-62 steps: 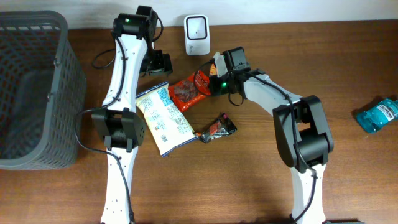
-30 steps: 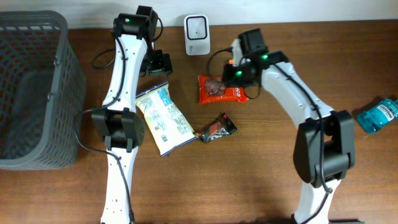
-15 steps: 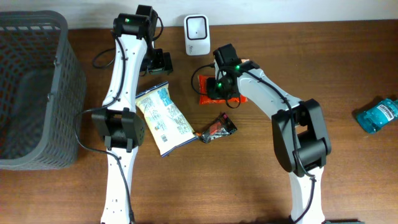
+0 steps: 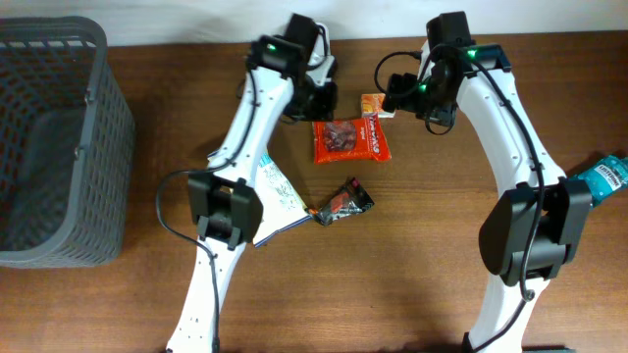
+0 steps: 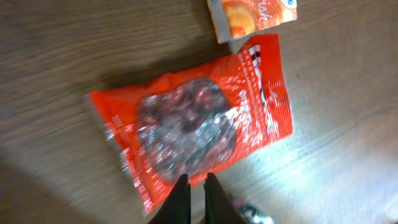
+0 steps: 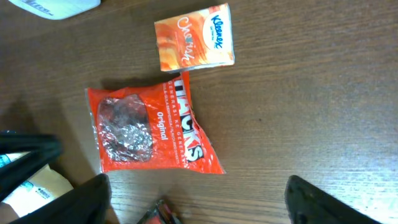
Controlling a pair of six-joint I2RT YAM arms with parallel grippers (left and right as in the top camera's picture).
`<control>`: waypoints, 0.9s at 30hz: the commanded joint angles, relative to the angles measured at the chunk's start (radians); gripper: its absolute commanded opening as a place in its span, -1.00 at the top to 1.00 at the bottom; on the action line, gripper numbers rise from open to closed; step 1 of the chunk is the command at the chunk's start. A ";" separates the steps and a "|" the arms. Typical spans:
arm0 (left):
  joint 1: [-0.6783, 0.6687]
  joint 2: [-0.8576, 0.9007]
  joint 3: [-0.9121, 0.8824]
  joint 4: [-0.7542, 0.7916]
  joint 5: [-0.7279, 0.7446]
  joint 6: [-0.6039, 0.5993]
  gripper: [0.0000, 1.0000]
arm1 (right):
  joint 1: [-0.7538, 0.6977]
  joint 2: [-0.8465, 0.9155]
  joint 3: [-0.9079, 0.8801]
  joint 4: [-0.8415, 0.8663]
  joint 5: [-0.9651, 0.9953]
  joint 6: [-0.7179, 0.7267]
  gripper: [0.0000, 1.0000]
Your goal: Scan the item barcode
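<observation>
Lying flat on the wooden worktop (image 4: 442,275), the snack pouch (image 4: 350,140) is orange-red with crimped ends. A clear window on it shows dark, lumpy pieces, and white lettering along one short end includes the word "Original". Its film is glossy and a little wrinkled. An orange Kleenex tissue pack (image 4: 373,104) sits just beside the pouch's corner at 1 o'clock in the overhead view.

The left end effector (image 5: 196,180) hangs at the pouch's 11 o'clock in the overhead view. In the left wrist view its tips sit at the 6 o'clock edge of the pouch (image 5: 193,130). Its fingers are drawn together with only a thin slit between them, and I cannot tell whether they nip the film.

The right end effector (image 6: 198,183) is at about 2 o'clock of the pouch in the overhead view. Its fingers are spread wide apart and hold nothing, above the worktop and clear of the pouch.
</observation>
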 commanded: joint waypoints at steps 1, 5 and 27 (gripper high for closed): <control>-0.033 0.005 -0.106 0.080 -0.050 -0.082 0.94 | 0.005 0.008 -0.006 -0.001 0.057 -0.020 -0.59; -0.043 0.010 -0.244 0.151 -0.174 -0.124 1.00 | -0.014 0.009 -0.006 -0.005 0.057 -0.020 -0.57; 0.193 -0.016 0.119 -0.249 -0.332 -0.217 -0.98 | 0.139 0.054 -0.006 0.135 0.005 -0.269 -0.88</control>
